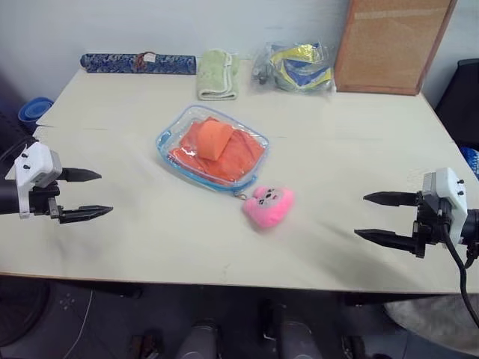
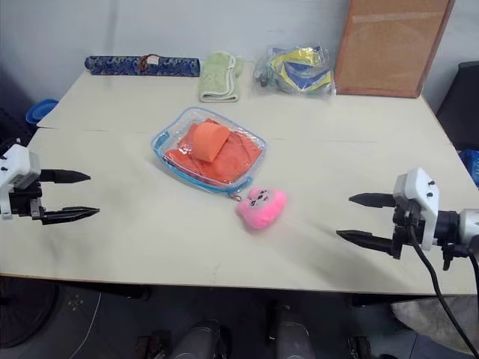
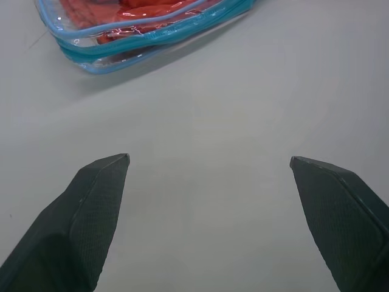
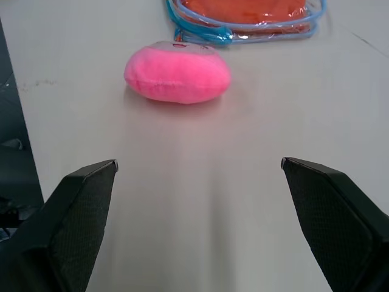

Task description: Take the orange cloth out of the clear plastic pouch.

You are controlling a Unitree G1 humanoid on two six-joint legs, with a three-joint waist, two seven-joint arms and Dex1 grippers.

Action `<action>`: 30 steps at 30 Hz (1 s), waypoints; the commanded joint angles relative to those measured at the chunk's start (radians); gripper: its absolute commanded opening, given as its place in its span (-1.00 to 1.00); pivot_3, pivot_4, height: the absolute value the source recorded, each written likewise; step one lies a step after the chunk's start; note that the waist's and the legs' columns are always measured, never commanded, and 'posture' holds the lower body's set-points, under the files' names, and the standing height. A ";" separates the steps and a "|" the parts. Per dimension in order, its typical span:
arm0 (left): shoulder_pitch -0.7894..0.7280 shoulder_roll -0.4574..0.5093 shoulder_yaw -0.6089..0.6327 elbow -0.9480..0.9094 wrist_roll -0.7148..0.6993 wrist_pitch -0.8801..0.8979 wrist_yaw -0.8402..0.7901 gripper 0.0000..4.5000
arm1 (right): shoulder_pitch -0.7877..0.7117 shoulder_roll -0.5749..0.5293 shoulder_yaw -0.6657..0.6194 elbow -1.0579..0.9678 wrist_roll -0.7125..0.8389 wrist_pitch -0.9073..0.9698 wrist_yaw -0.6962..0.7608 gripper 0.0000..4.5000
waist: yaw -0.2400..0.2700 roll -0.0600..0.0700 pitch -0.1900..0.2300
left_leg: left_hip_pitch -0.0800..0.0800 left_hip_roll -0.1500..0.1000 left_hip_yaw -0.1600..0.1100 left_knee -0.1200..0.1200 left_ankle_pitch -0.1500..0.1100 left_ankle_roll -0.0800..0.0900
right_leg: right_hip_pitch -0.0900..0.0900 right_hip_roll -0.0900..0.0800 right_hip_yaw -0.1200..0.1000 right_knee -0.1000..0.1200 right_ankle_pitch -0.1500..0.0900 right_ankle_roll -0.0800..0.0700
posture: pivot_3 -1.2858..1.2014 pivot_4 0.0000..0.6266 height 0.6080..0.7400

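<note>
The clear plastic pouch [image 1: 212, 147] with blue edging lies flat in the middle of the pale table [image 1: 337, 149]. Inside it sits the folded orange cloth [image 1: 224, 153]. A pink plush bunny charm [image 1: 268, 206] hangs off the pouch's near corner and rests on the table. My left gripper [image 1: 88, 194] hovers open at the table's left edge, well away from the pouch. At the right edge my right gripper [image 1: 378, 217] is open too, pointing toward the charm [image 4: 177, 71]. The pouch's blue rim [image 3: 152, 42] shows in the left wrist view, beyond the empty fingers.
Along the table's far edge lie a dark blue patterned roll [image 1: 138, 63], a folded green towel [image 1: 218, 74] and a clear bag of yellow-and-blue stuff [image 1: 297, 67]. A cork board [image 1: 391, 45] leans against the wall at back right.
</note>
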 commanded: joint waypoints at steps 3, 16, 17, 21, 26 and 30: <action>-0.005 0.016 0.008 0.012 0.023 -0.029 0.001 1.00 | -0.021 -0.001 -0.009 -0.068 0.032 0.037 -0.040 1.00 | 0.000 0.000 0.000 | 0.000 0.000 0.000 0.000 0.000 0.000 | 0.000 0.000 0.000 0.000 0.000 0.000 | 0.03 -0.52 1.00; 0.017 -0.003 0.006 0.001 0.030 -0.036 0.004 1.00 | -0.034 0.004 -0.001 -0.117 0.038 0.073 -0.095 1.00 | 0.000 0.000 0.000 | 0.000 0.000 0.000 0.000 0.000 0.000 | 0.000 0.000 0.000 0.000 0.000 0.000 | 0.03 -0.52 1.00; 0.017 -0.003 0.006 0.001 0.030 -0.037 0.004 1.00 | -0.035 0.005 -0.001 -0.119 0.039 0.075 -0.098 1.00 | 0.000 0.000 0.000 | 0.000 0.000 0.000 0.000 0.000 0.000 | 0.000 0.000 0.000 0.000 0.000 0.000 | 0.03 -0.52 1.00; 0.019 -0.003 0.006 0.001 0.031 -0.036 0.005 1.00 | -0.042 0.010 0.003 -0.125 0.039 0.075 -0.114 1.00 | 0.000 0.000 0.000 | 0.000 0.000 0.000 0.000 0.000 0.000 | 0.000 0.000 0.000 0.000 0.000 0.000 | 0.03 -0.52 1.00; -0.003 -0.009 -0.006 0.000 0.032 -0.015 0.020 1.00 | -0.070 0.021 0.015 -0.121 0.041 0.082 -0.139 1.00 | 0.000 0.000 0.000 | 0.000 0.000 0.001 0.000 0.000 0.000 | 0.000 0.000 0.000 0.000 0.000 0.000 | 0.03 -0.52 1.00; 0.000 -0.008 -0.008 -0.009 0.030 0.002 0.031 1.00 | -0.059 0.023 0.015 -0.128 0.043 0.085 -0.140 1.00 | 0.000 0.000 0.000 | 0.000 0.000 0.001 0.000 0.000 0.000 | 0.000 0.000 0.000 0.000 0.000 0.000 | 0.03 -0.52 1.00</action>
